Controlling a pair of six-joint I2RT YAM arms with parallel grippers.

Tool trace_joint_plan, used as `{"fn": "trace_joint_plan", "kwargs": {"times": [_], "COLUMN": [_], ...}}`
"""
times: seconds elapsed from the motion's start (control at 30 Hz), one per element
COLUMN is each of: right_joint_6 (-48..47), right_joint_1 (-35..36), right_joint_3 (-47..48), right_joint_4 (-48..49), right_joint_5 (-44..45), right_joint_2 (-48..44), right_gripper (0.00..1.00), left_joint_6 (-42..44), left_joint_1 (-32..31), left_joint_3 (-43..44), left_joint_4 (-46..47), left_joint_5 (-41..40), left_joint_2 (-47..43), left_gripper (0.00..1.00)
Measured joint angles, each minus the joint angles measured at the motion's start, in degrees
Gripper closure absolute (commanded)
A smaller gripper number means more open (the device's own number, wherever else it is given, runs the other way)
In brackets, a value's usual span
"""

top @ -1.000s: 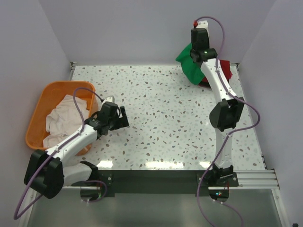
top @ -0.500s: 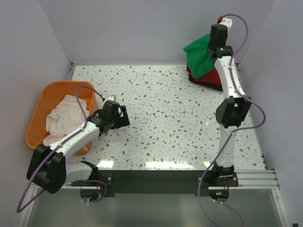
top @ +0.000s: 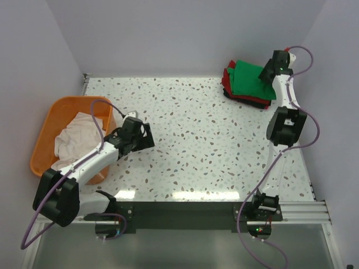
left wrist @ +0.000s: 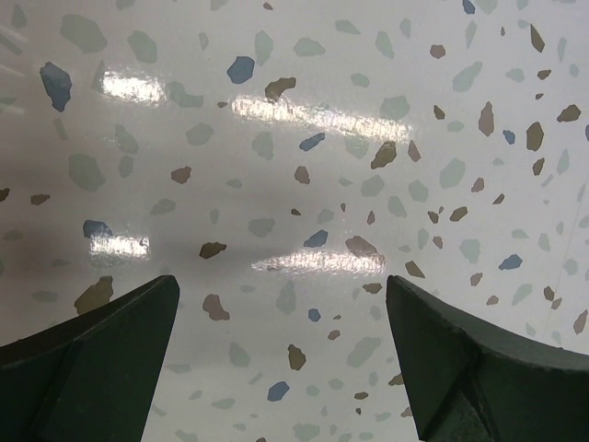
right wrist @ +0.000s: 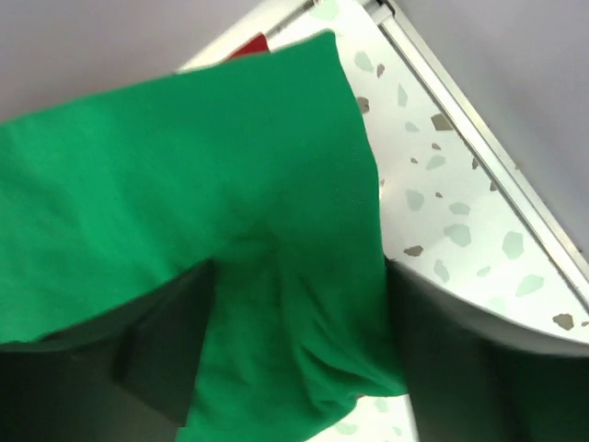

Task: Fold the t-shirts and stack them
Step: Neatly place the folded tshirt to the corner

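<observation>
The green t-shirt (top: 248,75) lies folded on top of a red t-shirt (top: 228,79) and a dark one (top: 259,104) in a stack at the table's far right corner. My right gripper (top: 267,73) is at the stack's right edge. In the right wrist view its jaws (right wrist: 299,327) stand wide apart and open, with a fold of the green t-shirt (right wrist: 184,157) lying loose between them and a red corner (right wrist: 256,44) peeking out behind. An off-white t-shirt (top: 73,143) sits crumpled in the orange basket (top: 56,109). My left gripper (top: 147,137) (left wrist: 281,285) hangs open and empty over the speckled table.
The basket stands at the table's left edge, beside my left arm. The table's metal edge rail (right wrist: 460,120) and the side wall run close to the right of the stack. Speckled tabletop (top: 213,145) lies between the two arms.
My right arm carried the green t-shirt right and down onto the red one, then opened its jaws. The left arm barely shifted.
</observation>
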Motion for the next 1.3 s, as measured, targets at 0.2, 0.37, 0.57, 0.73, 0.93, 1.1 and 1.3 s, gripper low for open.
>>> {"fn": "trace_joint_plan", "kwargs": {"times": [0.2,0.37,0.57,0.73,0.93,1.1,1.3], "right_joint_6": [0.0,-0.72,-2.82,-4.79,-3.85,-1.95,0.15], "right_joint_1": [-0.37,-0.2,0.2,6.08,10.73,10.51,10.51], "right_joint_3": [-0.59,-3.69,-28.65,-50.6,-78.4,-92.48,-96.28], "right_joint_4": [-0.9,-2.08,3.48,7.85,8.13,3.39,1.22], "right_joint_5": [-2.21,-3.85,-10.73,-12.31,-15.54,-16.11,-15.56], "right_joint_2": [-0.57,-7.45,-35.3,-62.14,-86.95,-96.65,-100.45], "right_gripper": [0.01,0.01,0.01,0.01,0.01,0.01,0.01], "left_joint_6": [0.0,0.0,0.02,0.0,-0.02,0.0,-0.02], "left_joint_1": [0.0,0.0,0.0,0.0,0.0,0.0,0.0], "left_joint_3": [1.36,1.55,1.55,1.51,-1.49,-4.02,-6.36], "left_joint_4": [-0.26,-0.63,-0.72,-0.96,-1.09,-2.25,-3.19], "left_joint_5": [0.04,0.44,1.44,1.88,2.27,2.64,2.62], "left_joint_2": [0.11,-0.74,-4.7,-8.66,-13.73,-15.93,-18.91], "left_gripper": [0.0,0.0,0.0,0.0,0.0,0.0,0.0]}}
